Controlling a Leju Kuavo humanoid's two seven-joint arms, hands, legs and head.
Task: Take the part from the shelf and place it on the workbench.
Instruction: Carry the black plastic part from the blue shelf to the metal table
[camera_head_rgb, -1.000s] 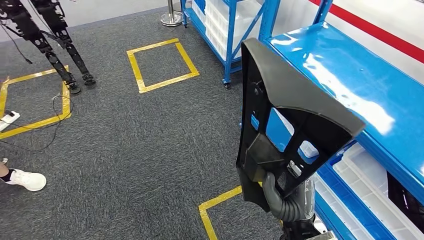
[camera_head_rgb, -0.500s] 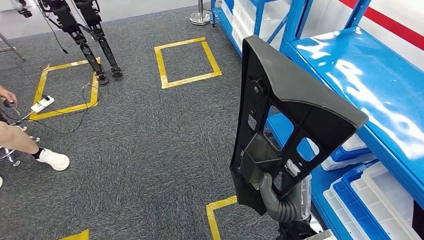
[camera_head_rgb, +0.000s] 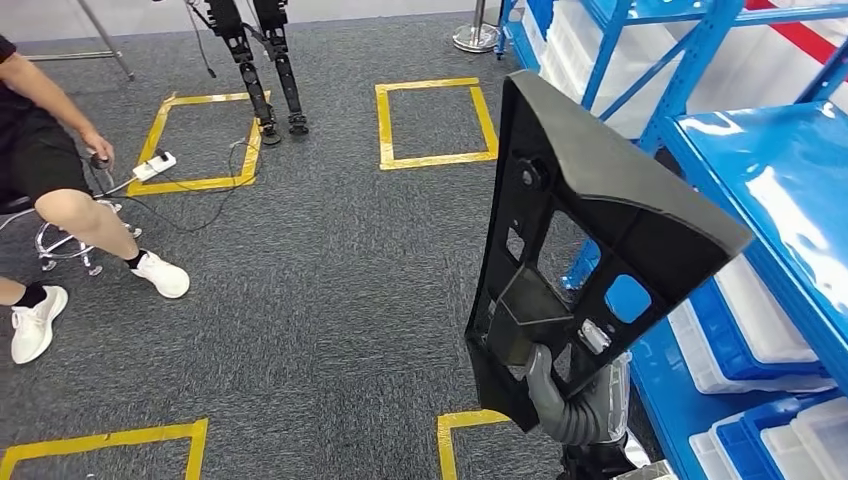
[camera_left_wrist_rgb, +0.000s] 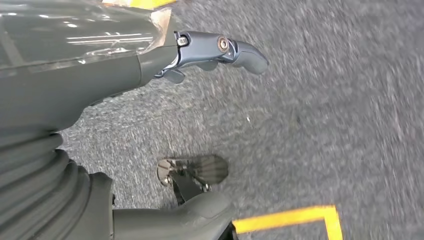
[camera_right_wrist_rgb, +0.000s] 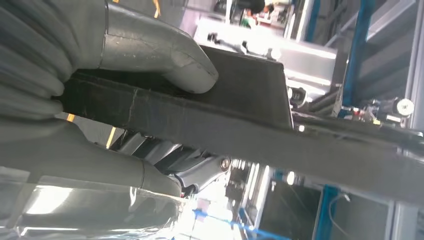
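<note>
A large black plastic part (camera_head_rgb: 580, 230), a ribbed panel with cut-outs, stands upright in front of me in the head view. My right hand (camera_head_rgb: 575, 400) grips it by its lower edge, at the bottom right of that view. In the right wrist view the thick grey thumb (camera_right_wrist_rgb: 160, 55) presses on the part's dark edge (camera_right_wrist_rgb: 225, 125), with the fingers underneath. My left hand (camera_left_wrist_rgb: 75, 100) hangs over grey carpet, its fingers (camera_left_wrist_rgb: 220, 47) apart from the thumb and holding nothing.
A blue shelf (camera_head_rgb: 790, 190) with white bins (camera_head_rgb: 760, 320) runs along my right. A person (camera_head_rgb: 50, 180) sits at the far left near a power strip (camera_head_rgb: 153, 166). Yellow tape squares (camera_head_rgb: 432, 120) mark the carpet. Another robot's legs (camera_head_rgb: 265, 70) and a stanchion base (camera_head_rgb: 475, 38) stand ahead.
The camera has turned left: the shelf slid toward the right edge and the seated person came into view. The part stays in my right hand's grip as before.
</note>
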